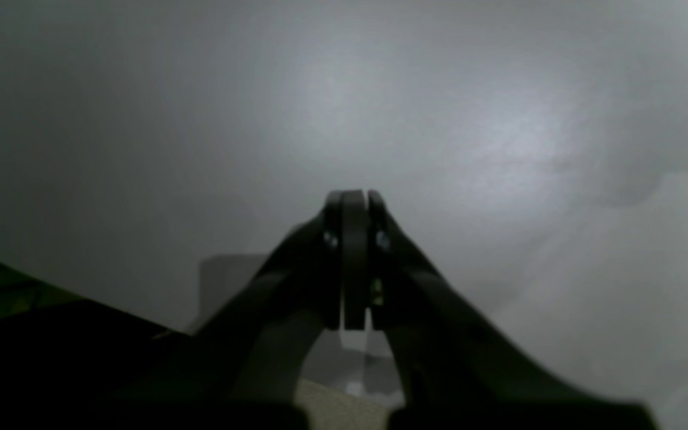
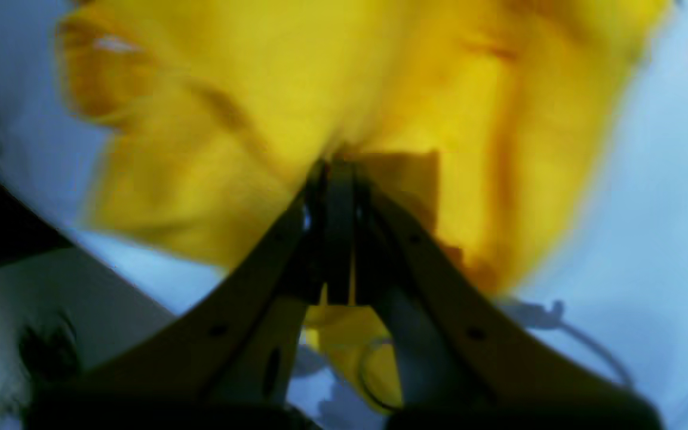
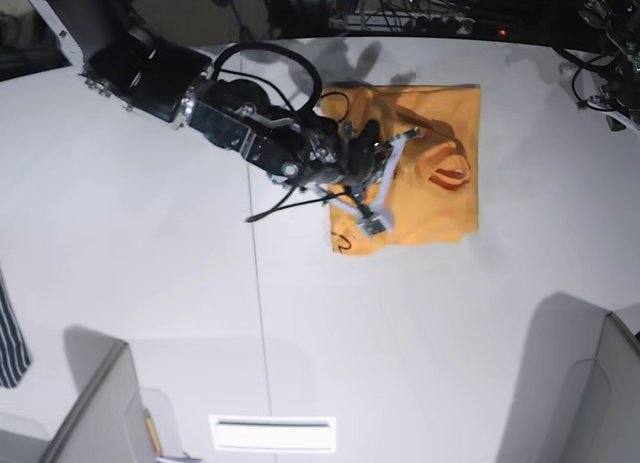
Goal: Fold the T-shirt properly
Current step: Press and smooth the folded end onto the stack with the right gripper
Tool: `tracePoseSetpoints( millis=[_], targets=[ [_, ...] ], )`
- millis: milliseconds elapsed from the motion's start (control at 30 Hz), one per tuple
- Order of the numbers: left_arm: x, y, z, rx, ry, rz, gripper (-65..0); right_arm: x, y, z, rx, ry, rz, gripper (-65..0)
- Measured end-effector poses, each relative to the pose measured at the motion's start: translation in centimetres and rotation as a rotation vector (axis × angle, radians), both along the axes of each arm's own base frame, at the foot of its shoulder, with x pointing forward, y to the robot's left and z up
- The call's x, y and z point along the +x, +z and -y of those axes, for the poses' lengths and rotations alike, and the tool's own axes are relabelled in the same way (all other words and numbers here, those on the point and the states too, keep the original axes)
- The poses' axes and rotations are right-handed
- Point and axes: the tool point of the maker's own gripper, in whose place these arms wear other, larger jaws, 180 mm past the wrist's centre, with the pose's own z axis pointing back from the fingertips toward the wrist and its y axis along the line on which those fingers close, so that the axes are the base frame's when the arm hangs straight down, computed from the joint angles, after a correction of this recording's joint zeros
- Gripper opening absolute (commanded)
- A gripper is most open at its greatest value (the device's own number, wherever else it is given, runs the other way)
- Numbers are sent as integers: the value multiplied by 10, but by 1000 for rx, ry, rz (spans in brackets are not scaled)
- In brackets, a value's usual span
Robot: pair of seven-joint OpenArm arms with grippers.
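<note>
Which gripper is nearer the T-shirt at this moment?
Right. The right gripper is shut above the T-shirt, holding nothing. The left gripper is shut over bare table, holding nothing; it is out of the base view.

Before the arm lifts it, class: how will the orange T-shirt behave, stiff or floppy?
Probably floppy: the T-shirt lies creased and partly folded on the table. Likely light, since it bunches on the table below the shut right end effector. It should drape, not roll.
</note>
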Motion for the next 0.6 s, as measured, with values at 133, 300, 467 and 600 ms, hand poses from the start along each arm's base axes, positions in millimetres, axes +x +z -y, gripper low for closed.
tracePoseSetpoints(
  millis=[133,300,467,600],
  targets=[
    [-6,-2,-1,2,0,-17,-650,-38,8,-25,29,107,-30,-650],
    [-4,-1,-1,3,-1,-13,-650,-120,43,-68,102,407,-50,-650],
    [-5,-2,-1,2,-1,-15,-650,-61,53,-49,112,222,-18,-650],
    [-5,-1,-1,3,-1,-13,-650,-20,54,-22,142,39,-33,-650]
  ],
)
